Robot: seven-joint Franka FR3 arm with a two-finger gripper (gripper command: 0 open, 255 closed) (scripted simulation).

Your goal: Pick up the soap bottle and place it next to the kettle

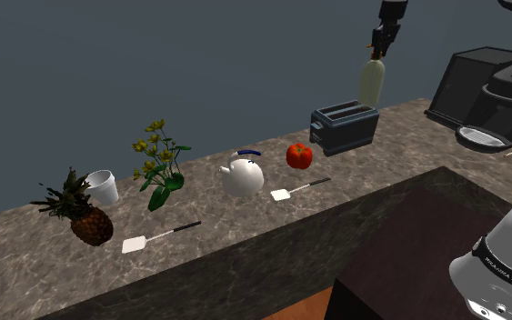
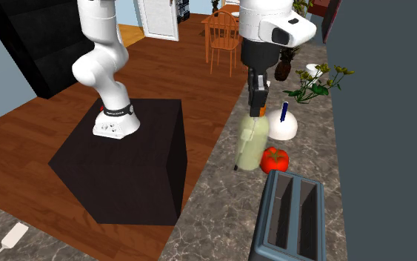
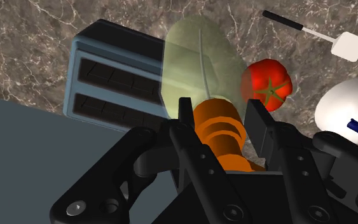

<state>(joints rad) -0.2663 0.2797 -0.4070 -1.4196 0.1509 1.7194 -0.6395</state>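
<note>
Hand (image 3: 220, 111) clenched on the soap bottle (image 3: 193, 57), gripping the orange pump neck (image 3: 219, 130) from both sides, pale translucent body hanging below. In the shoulder view, held high above the toaster (image 1: 344, 127), well clear of the tabletop (image 1: 408, 150), near upright and touching nothing else.

Reads as pick-up done: grasped and raised.

Left to do: the carry and the set-down. Kettle (image 1: 243, 175), white and round with a blue handle, well apart from the bottle, along the tabletop toward the shoulder view's left. Tomato (image 1: 299, 155) between toaster and kettle, right on the likely path. White spatula (image 1: 299, 189) lying just in front of the kettle on the stand's side, with less bare surface there; seemingly more room between kettle and tomato, or on the wall side.

Next, by judgement: across over the tomato without dropping early, then straight down beside the kettle, close but no bump, release only with the base flat on the surface.

Roughly halfway: bottle in the air, nothing placed yet.
</note>
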